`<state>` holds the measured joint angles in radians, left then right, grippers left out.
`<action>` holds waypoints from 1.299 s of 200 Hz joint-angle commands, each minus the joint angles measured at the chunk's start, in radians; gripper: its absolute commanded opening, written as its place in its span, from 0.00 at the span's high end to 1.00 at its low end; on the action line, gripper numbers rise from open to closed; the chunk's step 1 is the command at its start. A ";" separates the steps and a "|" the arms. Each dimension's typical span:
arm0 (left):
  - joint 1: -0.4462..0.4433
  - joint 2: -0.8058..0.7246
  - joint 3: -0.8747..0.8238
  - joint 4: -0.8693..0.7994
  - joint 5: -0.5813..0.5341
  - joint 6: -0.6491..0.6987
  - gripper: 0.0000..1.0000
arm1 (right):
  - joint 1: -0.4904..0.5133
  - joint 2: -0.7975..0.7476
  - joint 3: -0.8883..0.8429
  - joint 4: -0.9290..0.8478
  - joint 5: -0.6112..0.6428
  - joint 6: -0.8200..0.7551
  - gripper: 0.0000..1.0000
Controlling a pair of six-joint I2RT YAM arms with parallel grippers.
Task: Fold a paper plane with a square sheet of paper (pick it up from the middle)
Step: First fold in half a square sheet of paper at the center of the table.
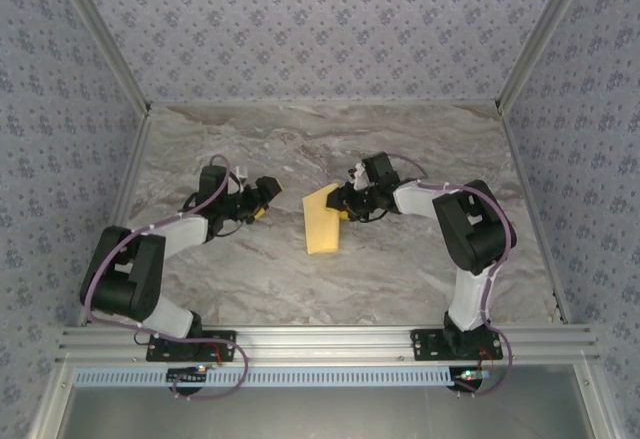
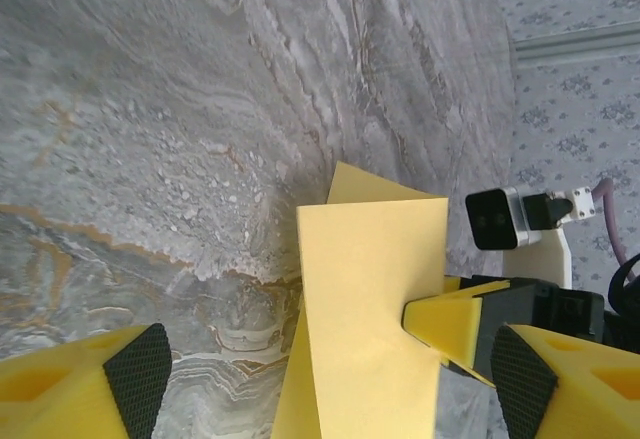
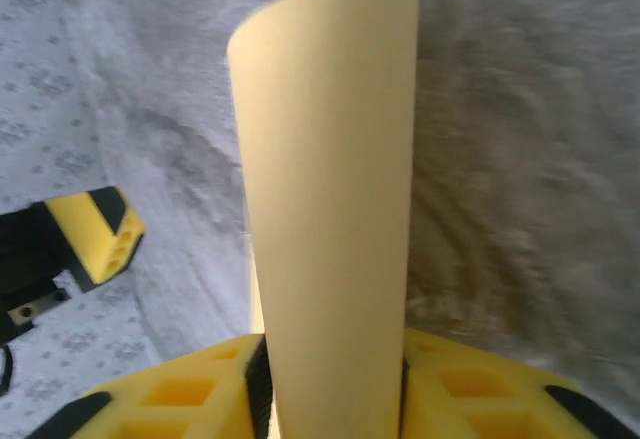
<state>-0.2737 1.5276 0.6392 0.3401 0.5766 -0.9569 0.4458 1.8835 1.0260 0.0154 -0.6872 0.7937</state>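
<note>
Currently my right gripper (image 1: 345, 206) pinches the folded square sheet of paper (image 1: 322, 223) by its right edge, midway across the table (image 1: 400, 269). My left gripper (image 1: 264, 197) stands wide and empty just left. Paper's light, floppy, crease-prone: I'd take hold beside the fold.

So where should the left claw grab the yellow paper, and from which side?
Probably the free edge of the square sheet of paper that faces the left claw, coming in from the left. The right claw pinches the opposite edge, and the sheet is bent over and raised there, so the left edge is thin, bare and reachable for the open fingers.
</note>
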 commanded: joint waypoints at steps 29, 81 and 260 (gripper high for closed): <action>-0.087 0.088 0.043 0.119 0.031 -0.049 0.22 | -0.018 -0.015 0.063 -0.234 0.160 -0.156 0.45; -0.181 0.204 0.081 0.251 0.086 -0.112 0.32 | -0.019 -0.055 0.020 -0.187 0.182 -0.130 0.44; -0.262 0.354 0.267 0.206 0.206 0.011 1.00 | -0.120 -0.338 -0.233 -0.064 0.247 -0.057 0.37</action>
<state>-0.5121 1.8626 0.8265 0.6502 0.7162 -1.0576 0.3466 1.6009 0.8494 -0.0834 -0.4786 0.7223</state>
